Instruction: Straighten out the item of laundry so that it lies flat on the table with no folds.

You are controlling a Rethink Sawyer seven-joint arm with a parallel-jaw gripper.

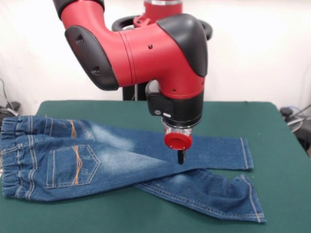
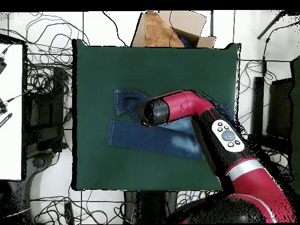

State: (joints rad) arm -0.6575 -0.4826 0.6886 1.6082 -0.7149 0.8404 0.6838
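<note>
The blue denim jeans (image 1: 102, 162) lie back side up on the dark green table (image 1: 121, 216), with the gathered waistband at the left and orange-stitched pockets showing. One leg runs straight to the right. The other leg slants toward the near right, and its top is creased where the two legs meet. My gripper (image 1: 181, 158) points straight down at that crease, its narrow black tip shut and at the cloth; I cannot tell whether it pinches any. In the overhead view the jeans (image 2: 146, 136) lie mid-table (image 2: 99, 70), and the arm hides the gripper and the waist end.
The red and black arm (image 2: 234, 146) reaches across the table from the base side. A cardboard box (image 2: 170, 29) stands past the far edge. Cables lie on the floor all around. A white surface (image 2: 12, 111) lies at the left.
</note>
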